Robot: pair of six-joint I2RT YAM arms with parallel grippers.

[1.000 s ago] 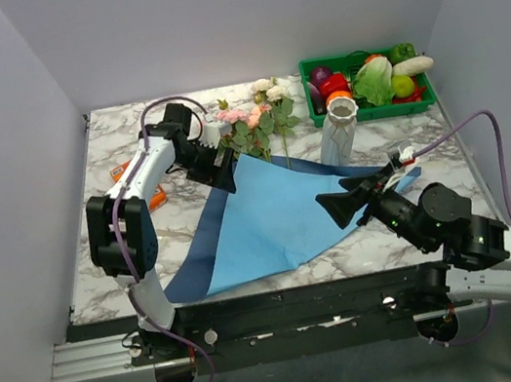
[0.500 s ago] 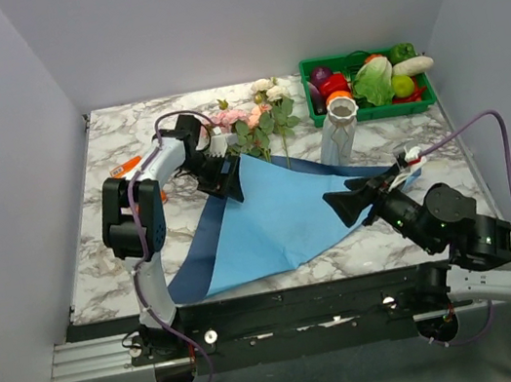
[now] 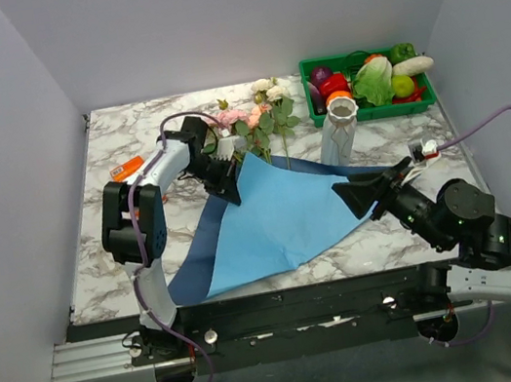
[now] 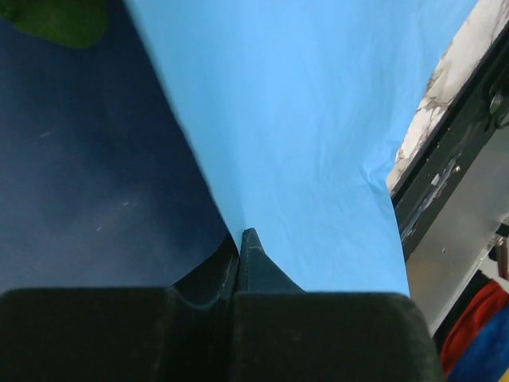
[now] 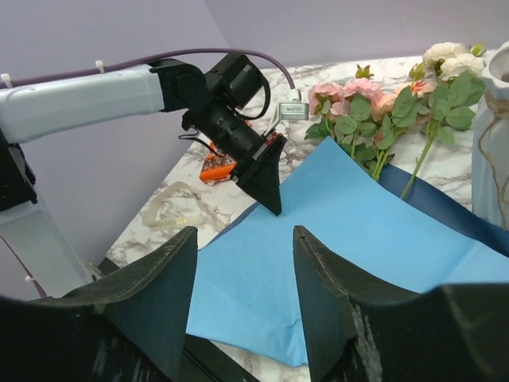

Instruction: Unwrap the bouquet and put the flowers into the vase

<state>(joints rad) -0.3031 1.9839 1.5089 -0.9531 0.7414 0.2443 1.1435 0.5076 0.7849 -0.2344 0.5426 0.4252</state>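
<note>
The left end effector (image 3: pixel 225 182) is down at the far corner of the light blue sheet (image 3: pixel 280 216), and its fingers (image 4: pixel 241 248) are clamped tight together. The left wrist view shows the sheet's edge running straight into the seam between them, so that's a pinch on the paper. Beneath it a dark blue sheet (image 3: pixel 187 264) lies flat, showing along the left side and the far side. Both are spread across the middle of the worktop (image 3: pixel 108 138), reaching toward its near edge. The flowers (image 3: pixel 255 120) lie on the marble near the far edge, pink, peach and cream heads pointing away. Their green stems trail back to the paper, just beside the left end effector. The vase (image 3: pixel 339 129) stands upright to the right of the flowers, nothing in it, close to the dark sheet's far edge. Behind it the green crate (image 3: pixel 351 57) of vegetables sits in the far right corner. The right end effector (image 3: pixel 360 194) hangs over the right-hand corner of the paper with its jaws apart, holding nothing, as the right wrist camera confirms (image 5: pixel 245 239). A small orange item (image 3: pixel 128 167) lies by the left edge.
</note>
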